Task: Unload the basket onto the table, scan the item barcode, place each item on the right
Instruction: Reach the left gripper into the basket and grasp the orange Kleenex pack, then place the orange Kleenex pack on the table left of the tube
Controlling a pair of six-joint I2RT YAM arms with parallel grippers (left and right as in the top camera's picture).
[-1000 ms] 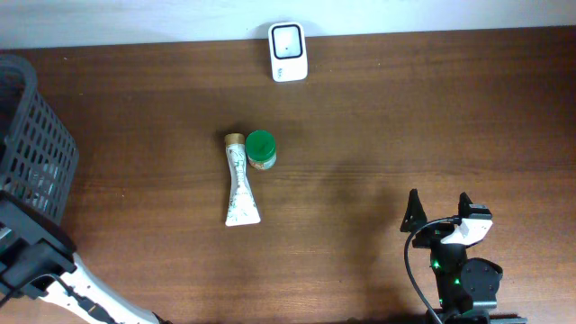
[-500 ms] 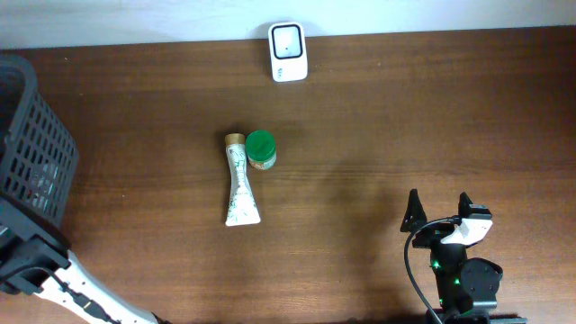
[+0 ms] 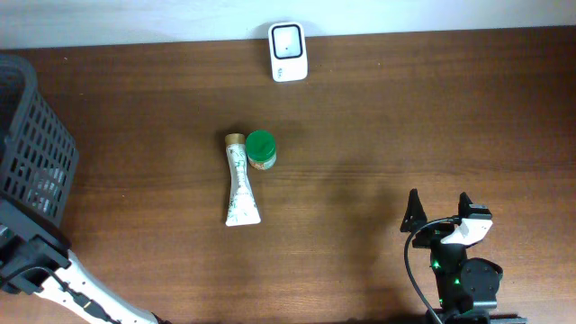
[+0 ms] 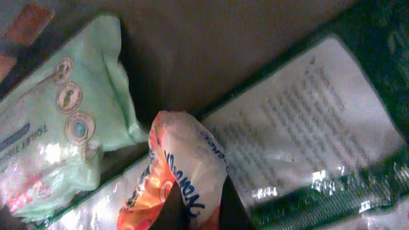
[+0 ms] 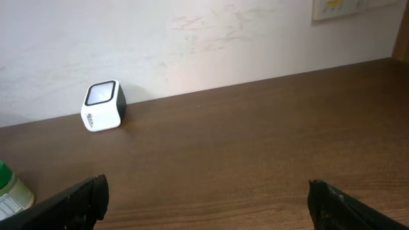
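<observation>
Inside the basket [image 3: 36, 135], the left gripper [image 4: 203, 214] is clamped tight on the crumpled end of the orange-and-white packet [image 4: 185, 160]. That's the item to scan, and it rests on the other packs in the basket. The right gripper [image 5: 204, 188] is spread wide and holds nothing, well apart from the basket at the opposite side of the table [image 3: 405, 108].

Risks as I see them:
- The grip looks like a pinch on loose film only. The packet can slide out or tear on the lift and drop back into the basket.
- The pale green pack [image 4: 64, 128] and dark green pack [image 4: 307, 134] sit just beside the packet. They may drag up with it or snag it.
- The basket wall is tall, so a shallow exit path clips the rim.
- No barcode shows on the packet in the wrist view, so I can't tell which face carries it. The scanner [image 3: 288, 51] is well away from the basket at the table's back edge. Wrong face presented means no read.
- The tube [image 3: 239, 184] and green-lidded jar [image 3: 261, 148] lie between basket and scanner. A low carry knocks them.
</observation>
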